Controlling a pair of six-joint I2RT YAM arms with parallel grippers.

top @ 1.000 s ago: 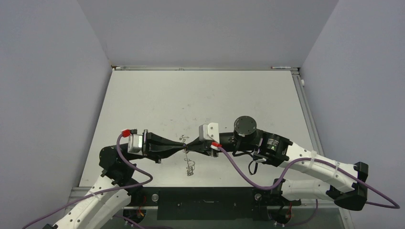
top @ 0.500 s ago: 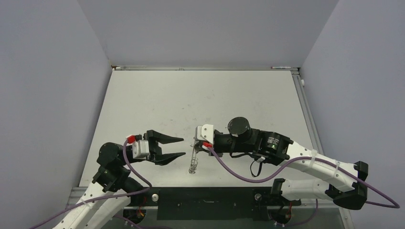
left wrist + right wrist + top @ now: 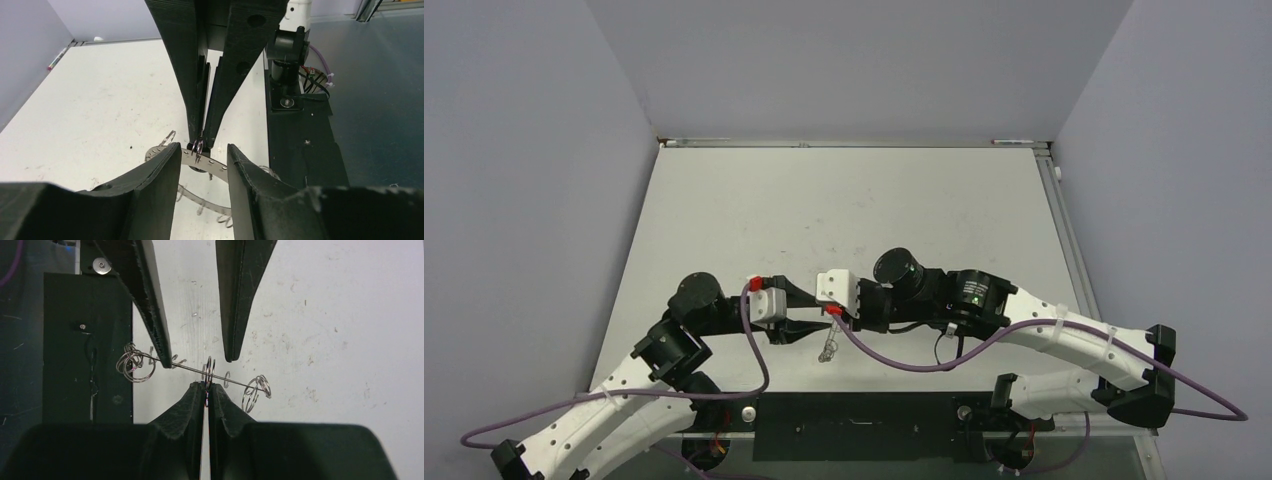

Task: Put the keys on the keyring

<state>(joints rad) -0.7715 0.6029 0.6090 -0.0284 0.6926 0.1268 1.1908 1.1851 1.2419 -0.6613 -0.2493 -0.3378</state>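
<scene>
Two risks. Grips the keyring [image 3: 215,166] by a rim loop in the clamped right gripper [image 3: 206,386]; straddles those tips with the parted left gripper [image 3: 203,148]. Might twist the ring loose if closed off-centre, or snag loops dangling just below. Cannot make out any keys.
</scene>
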